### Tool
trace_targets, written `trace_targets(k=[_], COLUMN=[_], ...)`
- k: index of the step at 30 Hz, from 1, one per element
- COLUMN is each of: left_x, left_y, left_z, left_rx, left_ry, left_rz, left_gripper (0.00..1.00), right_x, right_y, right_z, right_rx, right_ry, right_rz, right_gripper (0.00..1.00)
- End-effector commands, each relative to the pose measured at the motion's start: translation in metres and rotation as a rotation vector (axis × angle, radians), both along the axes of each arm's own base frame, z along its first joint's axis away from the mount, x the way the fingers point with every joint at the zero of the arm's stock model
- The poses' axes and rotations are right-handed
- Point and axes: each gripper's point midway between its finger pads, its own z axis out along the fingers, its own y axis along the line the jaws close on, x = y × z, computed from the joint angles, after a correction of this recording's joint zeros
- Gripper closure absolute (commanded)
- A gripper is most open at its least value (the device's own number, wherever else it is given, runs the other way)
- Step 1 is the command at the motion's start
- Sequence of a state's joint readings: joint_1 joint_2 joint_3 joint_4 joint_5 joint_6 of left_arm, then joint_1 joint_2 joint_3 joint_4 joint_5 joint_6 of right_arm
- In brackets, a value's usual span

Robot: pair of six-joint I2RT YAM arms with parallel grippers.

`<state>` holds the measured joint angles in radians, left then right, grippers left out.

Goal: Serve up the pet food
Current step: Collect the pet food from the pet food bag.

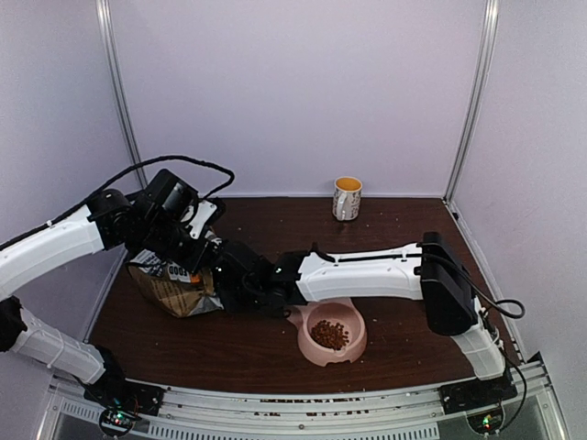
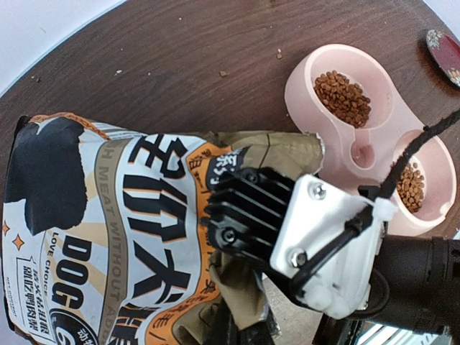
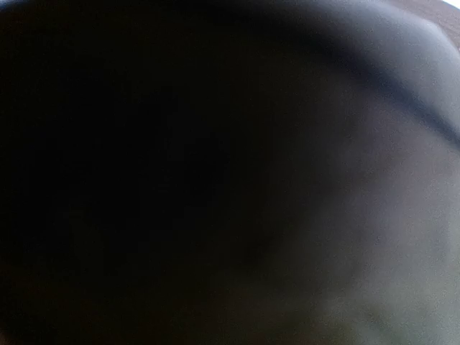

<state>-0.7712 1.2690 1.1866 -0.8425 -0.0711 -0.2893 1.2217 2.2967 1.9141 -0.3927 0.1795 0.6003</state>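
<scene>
The pet food [image 2: 343, 98] is reddish brown. The bowl [image 2: 302, 72] is pale pink all over. The bag [image 2: 86, 237] is light brown paper. Its front is white with big black letters, orange edges and a black patch at one corner. The table [image 1: 275, 229] is dark brown wood. The mug [image 1: 347, 199] is cream with a brownish pattern, and yellow inside. The walls [image 1: 293, 92] are pale purple-white. The left arm [image 1: 46, 247] and the right arm [image 1: 367, 275] are white with black parts. The cable [image 1: 183, 163] is black.

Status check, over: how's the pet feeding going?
Left gripper shut on bag top. Right gripper against bag, grip hidden. Pet food in both bowl halves. Right arm stretches over bowl.
</scene>
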Motion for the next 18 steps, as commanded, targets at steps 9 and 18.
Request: trace_targets(k=[9, 18], left_x=[0.012, 0.012], left_y=[-0.021, -0.021], left_z=[0.050, 0.049], left_rx=[-0.165, -0.161], left_ry=[-0.143, -0.144], left_rz=[-0.035, -0.031], left_gripper=[1.00, 1.00], right_x=[-0.045, -0.047], right_y=[0.014, 0.020], right_z=[-0.029, -0.002], right_rx=[0.221, 0.470], right_ry=[0.385, 0.524], right_rz=[0.098, 0.106], right_gripper=[1.00, 1.00])
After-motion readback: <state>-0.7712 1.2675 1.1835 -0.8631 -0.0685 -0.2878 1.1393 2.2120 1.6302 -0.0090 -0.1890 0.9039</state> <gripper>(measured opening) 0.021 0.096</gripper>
